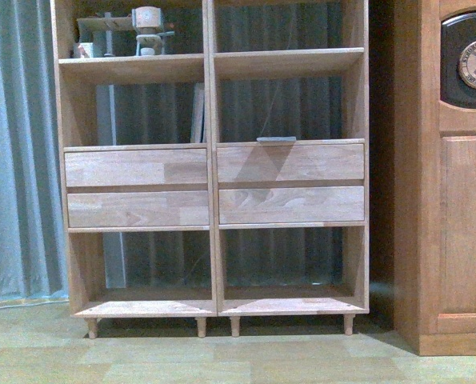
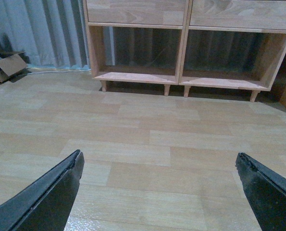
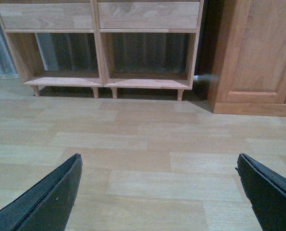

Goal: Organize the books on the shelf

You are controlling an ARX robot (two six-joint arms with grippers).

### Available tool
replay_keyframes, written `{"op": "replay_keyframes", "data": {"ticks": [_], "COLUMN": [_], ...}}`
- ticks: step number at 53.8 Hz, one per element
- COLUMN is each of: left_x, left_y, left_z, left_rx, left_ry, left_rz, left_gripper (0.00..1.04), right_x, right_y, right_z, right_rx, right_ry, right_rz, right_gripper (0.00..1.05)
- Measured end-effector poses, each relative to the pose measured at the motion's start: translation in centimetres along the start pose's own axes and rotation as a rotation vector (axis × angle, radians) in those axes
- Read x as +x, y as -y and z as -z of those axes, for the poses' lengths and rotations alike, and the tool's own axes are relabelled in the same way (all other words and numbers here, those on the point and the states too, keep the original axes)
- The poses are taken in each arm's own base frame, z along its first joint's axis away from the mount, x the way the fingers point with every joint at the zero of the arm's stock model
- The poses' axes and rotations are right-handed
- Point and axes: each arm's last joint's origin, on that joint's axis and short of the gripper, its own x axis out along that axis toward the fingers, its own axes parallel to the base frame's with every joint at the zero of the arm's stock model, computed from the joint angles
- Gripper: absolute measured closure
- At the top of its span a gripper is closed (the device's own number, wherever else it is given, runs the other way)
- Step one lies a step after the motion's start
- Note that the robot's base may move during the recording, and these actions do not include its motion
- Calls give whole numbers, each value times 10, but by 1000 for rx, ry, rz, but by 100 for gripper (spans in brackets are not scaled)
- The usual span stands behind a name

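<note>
The light wood shelf (image 1: pixel 210 172) fills the front view, with open compartments, four drawer fronts and peg legs. A thin pale book (image 1: pixel 198 112) stands upright against the centre divider in the middle left compartment. A flat grey-teal book (image 1: pixel 276 139) lies on the ledge above the right drawers. Neither gripper shows in the front view. My left gripper (image 2: pixel 158 156) is open and empty, low over the floor, well short of the shelf (image 2: pixel 183 79). My right gripper (image 3: pixel 158 158) is open and empty too, over the floor facing the shelf's bottom compartments (image 3: pixel 102 82).
A reddish-brown cabinet with a clock (image 1: pixel 454 160) stands right of the shelf and also shows in the right wrist view (image 3: pixel 253 53). A grey curtain (image 1: pixel 18 144) hangs behind. Small ornaments (image 1: pixel 148 32) sit in the top left compartment. A cardboard box (image 2: pixel 6 67) lies by the curtain.
</note>
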Motion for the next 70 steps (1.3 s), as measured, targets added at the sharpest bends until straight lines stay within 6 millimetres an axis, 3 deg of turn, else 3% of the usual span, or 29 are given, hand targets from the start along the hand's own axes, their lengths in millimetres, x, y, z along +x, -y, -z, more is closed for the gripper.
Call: {"op": "replay_keyframes", "data": {"ticks": [70], "left_x": [0], "left_y": [0], "left_z": [0], "left_rx": [0], "left_ry": [0], "left_rz": [1], "left_gripper": [7], "right_x": [0], "right_y": [0], "right_z": [0], "right_rx": [0], "right_ry": [0], "right_rz": [0], "right_gripper": [7]}}
